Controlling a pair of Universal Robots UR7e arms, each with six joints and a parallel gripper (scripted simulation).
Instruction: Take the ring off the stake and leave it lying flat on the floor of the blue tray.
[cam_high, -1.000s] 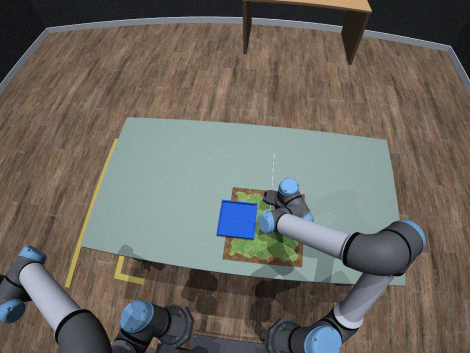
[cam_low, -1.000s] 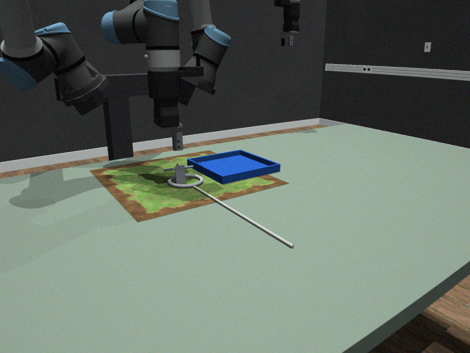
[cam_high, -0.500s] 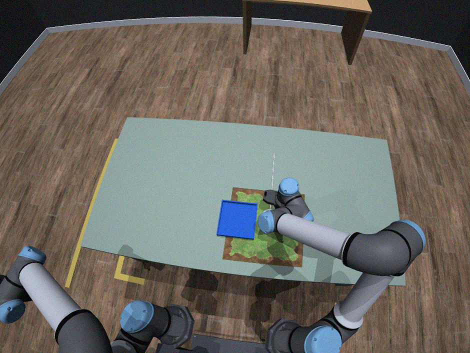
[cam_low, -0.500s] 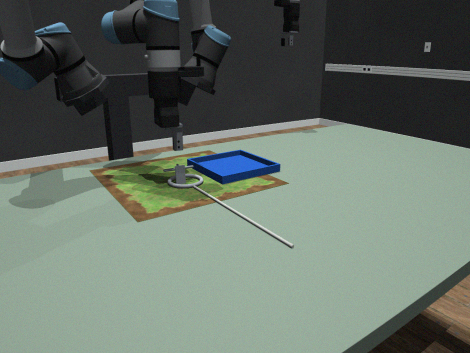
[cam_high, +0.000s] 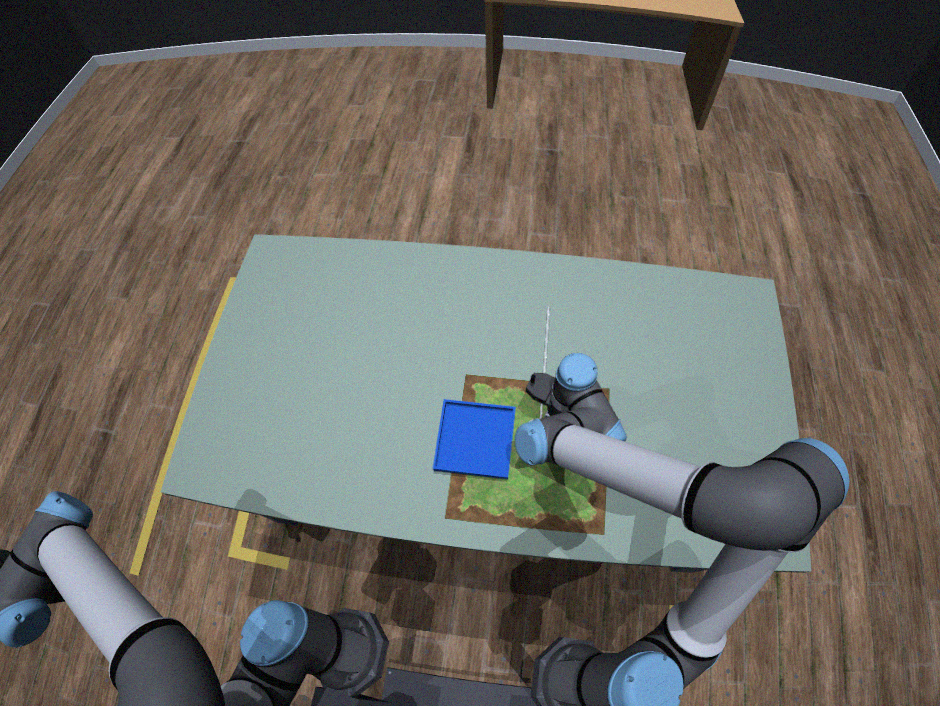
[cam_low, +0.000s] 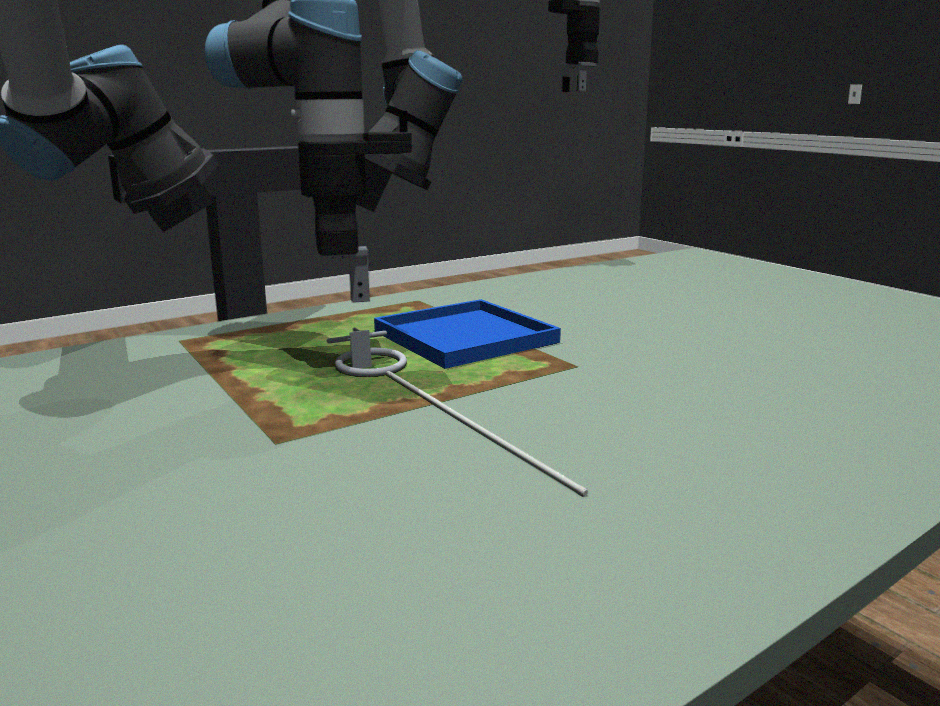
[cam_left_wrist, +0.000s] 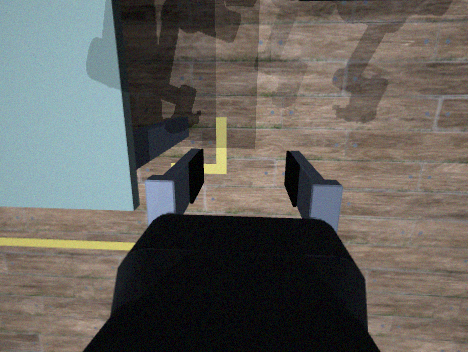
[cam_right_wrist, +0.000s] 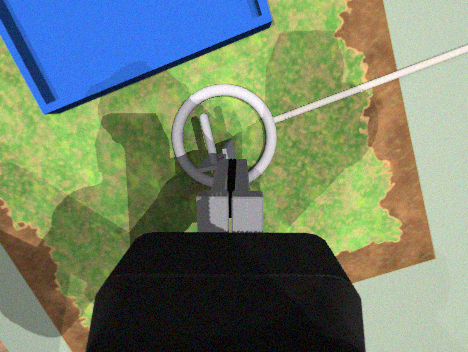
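A light grey ring lies low around the stake, a short grey post with a thin crossbar near its top. A blue square tray stands beside them, empty. My right gripper is shut with nothing between its fingers, above the post and near the ring's edge. Its fingers hide part of the post and ring in the right wrist view. My left gripper is open and empty, off the table's edge.
A long white rod runs outward from the ring's side across the mat onto the green table. The tray rests partly on the mat. The right arm hides the ring in the top view.
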